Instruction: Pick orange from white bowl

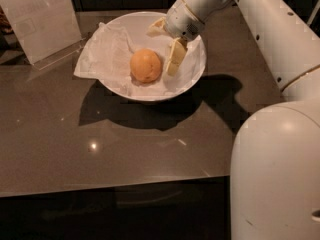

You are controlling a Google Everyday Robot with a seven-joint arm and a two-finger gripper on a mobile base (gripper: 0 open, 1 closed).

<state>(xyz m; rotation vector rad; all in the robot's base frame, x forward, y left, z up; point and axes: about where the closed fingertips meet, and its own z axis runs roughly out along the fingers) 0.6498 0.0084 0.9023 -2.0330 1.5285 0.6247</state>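
Note:
The orange [145,65] lies in the middle of the white bowl [194,79], on crumpled white paper [106,54] that lines the bowl and hangs over its left rim. My gripper [161,51] reaches in from the upper right and hangs over the bowl's right half, just right of the orange. It is open and empty. One cream finger [175,59] points down beside the orange, close to it; I cannot tell if it touches. The other finger [157,26] sits above and behind the orange.
The bowl stands at the back of a glossy dark brown table [100,149]. A clear plastic sign holder [42,19] stands at the back left, near the paper. My white arm [270,29] and body [275,174] fill the right side. The table's front edge runs along the bottom.

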